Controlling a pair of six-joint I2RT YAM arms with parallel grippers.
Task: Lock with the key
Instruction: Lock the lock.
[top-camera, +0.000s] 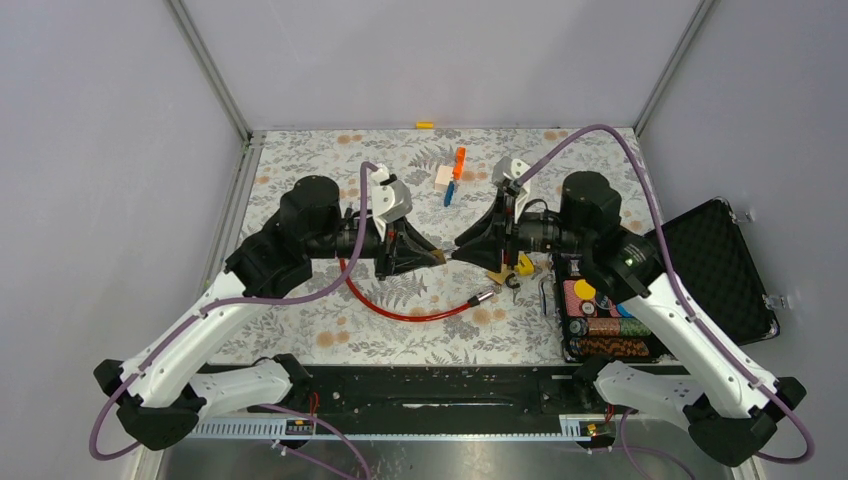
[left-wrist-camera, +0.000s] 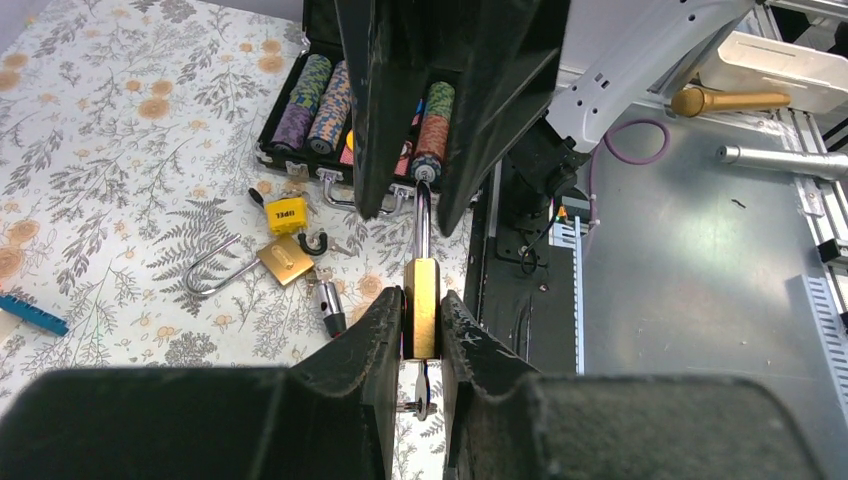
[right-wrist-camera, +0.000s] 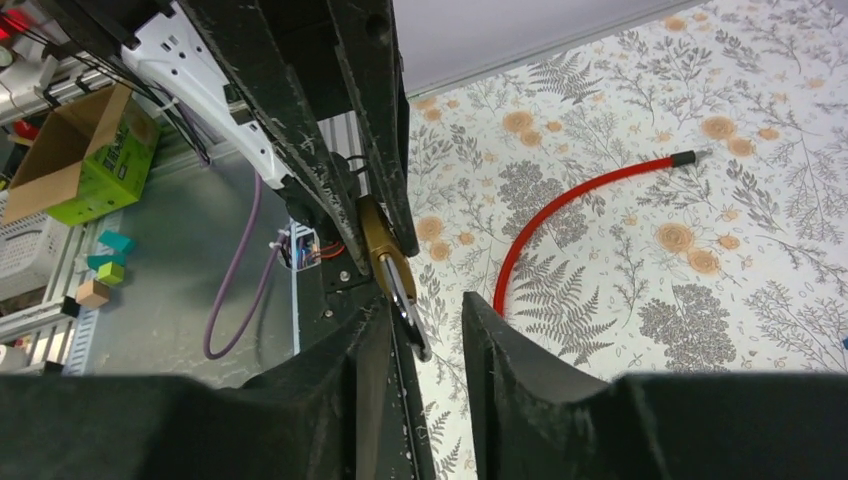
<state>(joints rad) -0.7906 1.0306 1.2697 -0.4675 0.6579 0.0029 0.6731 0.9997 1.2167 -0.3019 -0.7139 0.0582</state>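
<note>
My left gripper (left-wrist-camera: 421, 320) is shut on the body of a brass padlock (left-wrist-camera: 421, 300), held above the table. A small key (left-wrist-camera: 422, 385) sticks out of the lock's underside, between my left fingers. The steel shackle (left-wrist-camera: 424, 215) points away from the left gripper into the gap of my right gripper (left-wrist-camera: 420, 195). In the right wrist view the padlock (right-wrist-camera: 374, 235) and its shackle (right-wrist-camera: 405, 300) lie close to one finger (right-wrist-camera: 365, 345). The right gripper (right-wrist-camera: 425, 330) is open around the shackle. In the top view the two grippers (top-camera: 437, 255) (top-camera: 462, 248) meet tip to tip at mid-table.
A second brass padlock (left-wrist-camera: 283, 258), a yellow key tag (left-wrist-camera: 285, 212) and loose keys lie on the floral cloth. A red cable (top-camera: 400, 305) curls below the grippers. An open black case (top-camera: 715, 265) with poker chips (top-camera: 600, 325) stands right. Small coloured blocks (top-camera: 450, 178) lie behind.
</note>
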